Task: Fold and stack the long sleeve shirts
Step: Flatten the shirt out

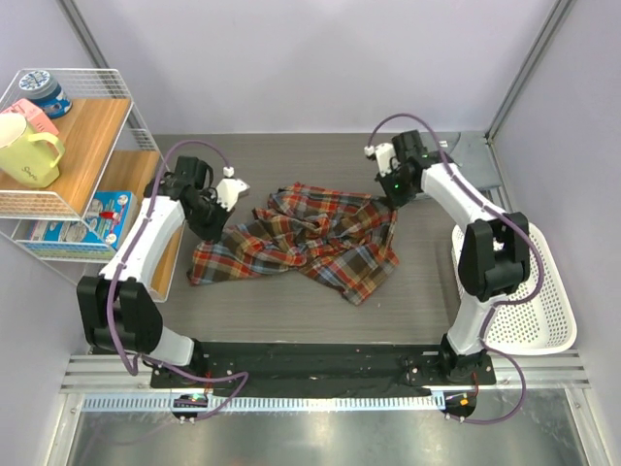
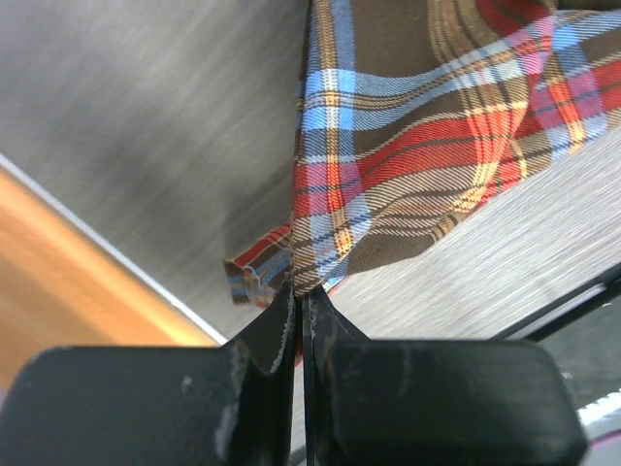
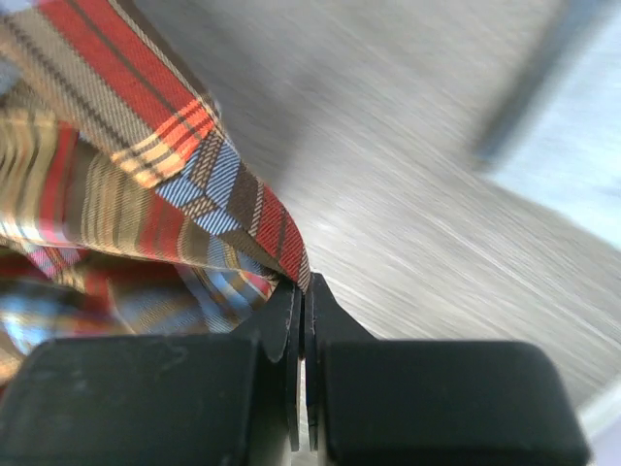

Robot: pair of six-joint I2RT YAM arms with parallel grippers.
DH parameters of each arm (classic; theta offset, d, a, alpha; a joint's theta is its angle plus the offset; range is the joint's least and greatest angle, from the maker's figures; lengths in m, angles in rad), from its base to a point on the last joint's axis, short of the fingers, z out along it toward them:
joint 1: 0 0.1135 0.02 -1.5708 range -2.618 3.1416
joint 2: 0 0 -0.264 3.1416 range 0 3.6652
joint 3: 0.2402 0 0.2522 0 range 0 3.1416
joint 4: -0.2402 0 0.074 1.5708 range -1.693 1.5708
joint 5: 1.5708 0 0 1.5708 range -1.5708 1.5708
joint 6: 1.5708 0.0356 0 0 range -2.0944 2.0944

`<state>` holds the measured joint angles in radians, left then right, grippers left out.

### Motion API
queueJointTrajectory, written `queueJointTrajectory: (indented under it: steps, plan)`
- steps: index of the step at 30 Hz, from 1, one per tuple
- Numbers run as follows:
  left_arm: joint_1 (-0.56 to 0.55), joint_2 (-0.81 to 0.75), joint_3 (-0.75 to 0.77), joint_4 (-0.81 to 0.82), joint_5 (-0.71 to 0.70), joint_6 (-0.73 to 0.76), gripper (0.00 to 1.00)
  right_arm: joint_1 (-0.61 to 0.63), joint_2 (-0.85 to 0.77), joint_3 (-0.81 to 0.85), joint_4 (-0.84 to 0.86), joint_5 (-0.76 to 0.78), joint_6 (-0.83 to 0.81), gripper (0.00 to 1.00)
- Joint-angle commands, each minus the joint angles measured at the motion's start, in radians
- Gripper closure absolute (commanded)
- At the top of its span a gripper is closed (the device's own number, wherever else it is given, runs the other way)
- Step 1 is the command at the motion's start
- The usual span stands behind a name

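A plaid flannel shirt in red, brown, blue and yellow lies crumpled in the middle of the grey table. My left gripper is at its left edge, shut on a pinch of the plaid cloth; the fabric runs up from between the fingertips. My right gripper is at the shirt's far right corner, shut on a folded edge of the plaid cloth. A folded light grey-blue shirt lies at the back right of the table.
A white mesh basket stands at the right edge of the table. A wire shelf with a yellow mug, a tin and boxes stands at the left. A wooden board lies beside the left gripper.
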<state>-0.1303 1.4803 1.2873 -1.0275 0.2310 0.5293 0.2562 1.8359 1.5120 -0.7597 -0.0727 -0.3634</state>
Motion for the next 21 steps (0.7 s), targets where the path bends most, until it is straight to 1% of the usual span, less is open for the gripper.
queueJointTrajectory:
  steps: [1,2,4,5,6,7,8,9,10,12,13,14,15,16,17,18,19,21]
  plan:
    - [0.004,-0.132,0.049,-0.036,-0.001,0.145,1.0,-0.083,-0.078,0.122,-0.151,-0.021,-0.121,0.99]
    - [0.004,-0.168,0.041,-0.033,0.001,0.188,1.0,-0.096,-0.073,0.137,-0.168,-0.032,-0.135,0.99]
    - [0.001,-0.192,0.015,-0.032,0.004,0.234,1.0,-0.135,-0.047,0.168,-0.203,-0.05,-0.146,0.99]
    - [-0.018,-0.198,-0.023,-0.04,-0.007,0.257,1.0,-0.136,-0.04,0.171,-0.208,-0.058,-0.149,0.99]
    - [-0.025,-0.198,-0.048,-0.055,-0.007,0.32,1.0,-0.137,-0.035,0.168,-0.213,-0.068,-0.149,0.99]
    - [-0.032,-0.198,-0.071,-0.096,-0.001,0.346,1.0,-0.137,-0.023,0.166,-0.216,-0.079,-0.147,0.99]
    - [-0.051,-0.199,-0.095,-0.115,0.005,0.372,0.99,-0.137,-0.015,0.168,-0.22,-0.09,-0.143,0.99]
    - [-0.064,-0.207,-0.159,-0.124,0.005,0.415,0.96,-0.138,-0.012,0.171,-0.233,-0.104,-0.141,0.99]
    - [-0.072,-0.213,-0.187,-0.15,0.008,0.437,0.88,-0.137,-0.012,0.171,-0.243,-0.107,-0.144,0.99]
    - [-0.08,-0.203,-0.251,-0.201,0.027,0.512,0.77,-0.138,-0.026,0.153,-0.262,-0.095,-0.178,0.99]
    - [-0.081,-0.195,-0.262,-0.232,0.03,0.518,0.64,-0.141,-0.039,0.137,-0.262,-0.091,-0.189,0.99]
    - [-0.083,-0.184,-0.263,-0.235,0.037,0.503,0.58,-0.141,-0.064,0.122,-0.265,-0.093,-0.21,0.99]
    - [-0.083,-0.166,-0.231,-0.233,0.047,0.471,0.52,-0.14,-0.076,0.094,-0.27,-0.098,-0.218,0.99]
    - [-0.081,-0.154,-0.206,-0.205,0.085,0.436,0.42,-0.141,-0.085,0.083,-0.268,-0.099,-0.223,0.99]
    - [-0.081,-0.14,-0.18,-0.168,0.097,0.392,0.36,-0.14,-0.093,0.068,-0.271,-0.102,-0.223,0.99]
    - [-0.081,-0.126,-0.119,-0.131,0.112,0.289,0.3,-0.141,-0.095,0.062,-0.271,-0.107,-0.218,0.99]
    - [-0.081,-0.077,-0.09,-0.058,0.134,0.25,0.29,-0.14,-0.095,0.059,-0.271,-0.108,-0.217,0.99]
    - [-0.083,-0.01,-0.022,0.019,0.137,0.16,0.27,-0.14,-0.09,0.068,-0.279,-0.113,-0.209,0.99]
